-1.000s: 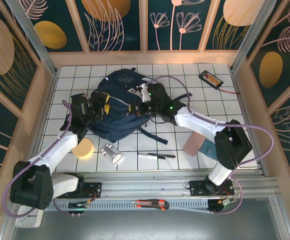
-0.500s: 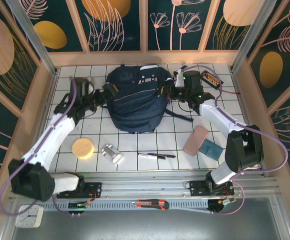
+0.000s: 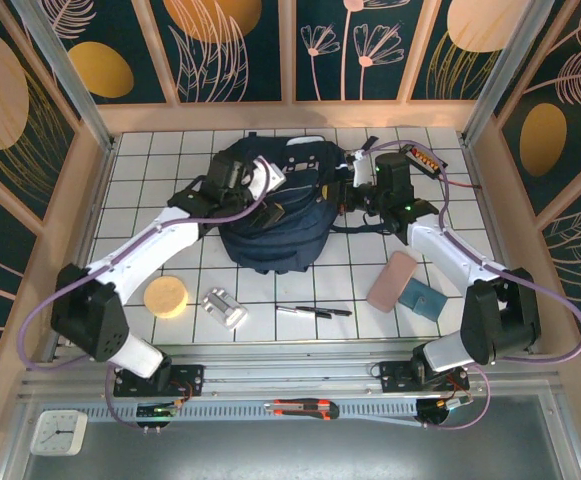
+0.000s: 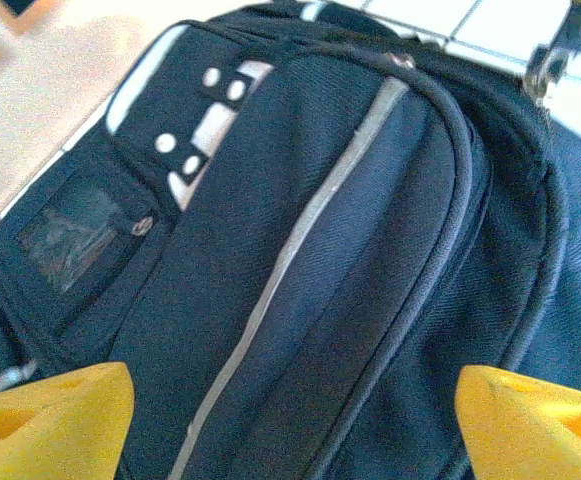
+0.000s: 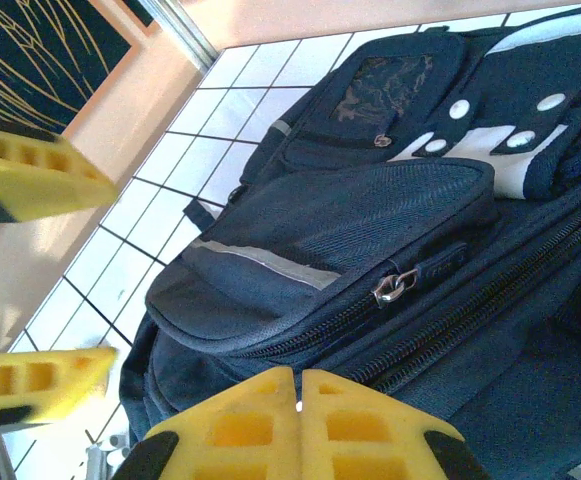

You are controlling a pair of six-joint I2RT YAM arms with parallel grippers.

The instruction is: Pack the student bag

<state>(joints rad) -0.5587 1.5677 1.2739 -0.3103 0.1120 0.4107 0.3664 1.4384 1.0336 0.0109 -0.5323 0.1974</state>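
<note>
One risk: missing the zipper pull (image 5: 394, 287), I'd snag fabric and drag the student bag (image 3: 280, 238), far-middle on the desk (image 3: 140, 160). My left jaws gape over it; right jaws shut near the pull.

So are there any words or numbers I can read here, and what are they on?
Nothing can be read for sure.
Zip tab on the backpack: small letters, too blurred to read.
Clock by the near rail: marks on its face too small to read.
Black box with an orange strip, far right of the table: too small to read.
</note>
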